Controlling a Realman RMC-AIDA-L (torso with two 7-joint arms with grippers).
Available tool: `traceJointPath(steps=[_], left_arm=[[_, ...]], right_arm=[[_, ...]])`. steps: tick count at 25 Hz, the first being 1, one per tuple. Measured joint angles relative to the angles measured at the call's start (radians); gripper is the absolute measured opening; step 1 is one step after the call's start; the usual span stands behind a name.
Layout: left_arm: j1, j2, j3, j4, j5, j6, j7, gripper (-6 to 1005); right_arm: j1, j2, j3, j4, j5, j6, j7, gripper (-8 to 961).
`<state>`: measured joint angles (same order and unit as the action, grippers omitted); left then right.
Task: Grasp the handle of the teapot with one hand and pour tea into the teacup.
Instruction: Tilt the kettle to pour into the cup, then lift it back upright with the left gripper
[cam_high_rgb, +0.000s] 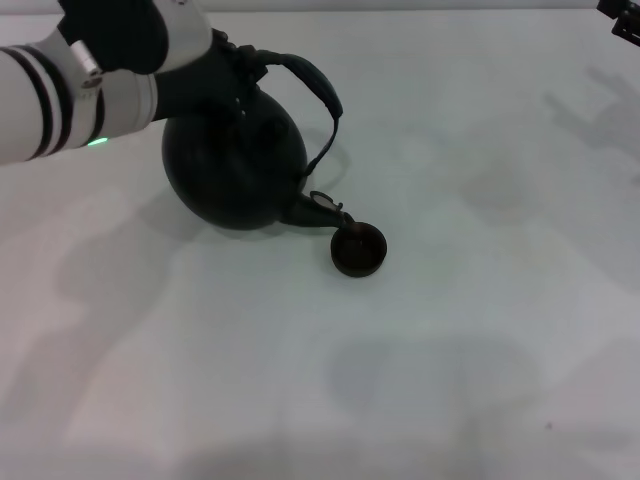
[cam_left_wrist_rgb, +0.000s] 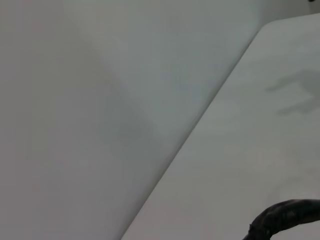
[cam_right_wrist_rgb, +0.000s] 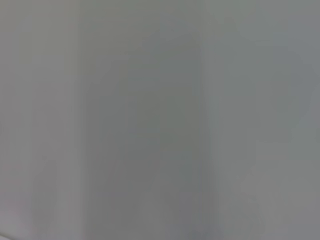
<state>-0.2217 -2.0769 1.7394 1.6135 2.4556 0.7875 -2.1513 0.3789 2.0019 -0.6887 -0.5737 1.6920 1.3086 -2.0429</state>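
The matte-black teapot (cam_high_rgb: 235, 160) is tilted toward the right of the head view, with its short spout (cam_high_rgb: 322, 210) lowered at the rim of the tiny dark teacup (cam_high_rgb: 358, 250). The dark arched handle (cam_high_rgb: 318, 90) loops over the pot; a piece of it also shows in the left wrist view (cam_left_wrist_rgb: 285, 215). My left gripper (cam_high_rgb: 238, 70) is shut on the handle at its far-left end, above the pot's body. The teacup stands upright on the white table, just right of the spout. No liquid is visible. My right arm (cam_high_rgb: 625, 20) is parked at the far right corner.
The white table (cam_high_rgb: 450, 380) stretches around the pot and cup. Its far edge meets a pale wall in the left wrist view (cam_left_wrist_rgb: 200, 115). The right wrist view shows only a plain grey surface.
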Motion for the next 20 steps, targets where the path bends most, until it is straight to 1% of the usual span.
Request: traceJointPath(steps=[9,20], left_arm=[[-0.018,0.0,0.032,0.026,0.067,0.019,-0.037,133],[-0.03,0.0,0.037,0.03,0.088,0.036,-0.041,130]], right_arm=[[0.0,0.0,0.0,0.001,0.0,0.0,0.0,860],[-0.002,0.0,0.0,0.002,0.0,-0.003,-0.002,860]])
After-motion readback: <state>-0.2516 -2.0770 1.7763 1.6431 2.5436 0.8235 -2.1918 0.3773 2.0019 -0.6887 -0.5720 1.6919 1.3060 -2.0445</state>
